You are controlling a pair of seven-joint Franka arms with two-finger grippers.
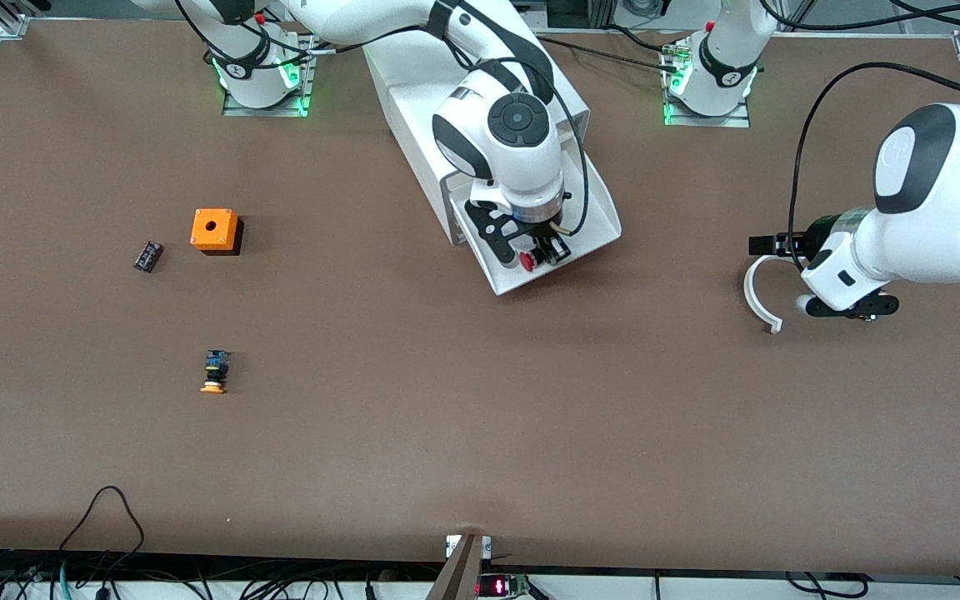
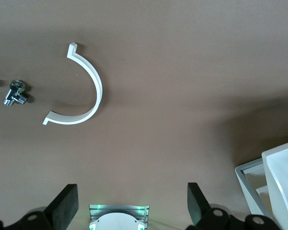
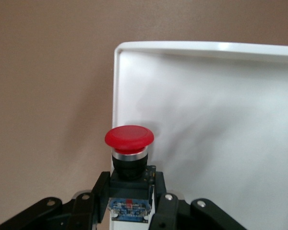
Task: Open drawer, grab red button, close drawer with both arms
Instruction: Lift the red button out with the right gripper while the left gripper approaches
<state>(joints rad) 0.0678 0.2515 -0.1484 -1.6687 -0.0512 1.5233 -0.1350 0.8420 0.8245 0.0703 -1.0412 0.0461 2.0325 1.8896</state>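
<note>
Button (image 3: 129, 143) is sitting clamped in my right gripper (image 1: 540, 255), inside the open drawer (image 1: 592, 242) near its front corner, while my left gripper (image 1: 851, 307), waiting open, is hovering at three o'clock from it.

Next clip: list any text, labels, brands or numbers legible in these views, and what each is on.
No text can be read anywhere.
Blue label strip with a red mark on the red-capped push button, gripped by the shut right gripper in the open white plastic drawer: too blurred.
Round marks on both arm bases' black bands: not legible.
Small red display at the table's near edge: unreadable.
</note>
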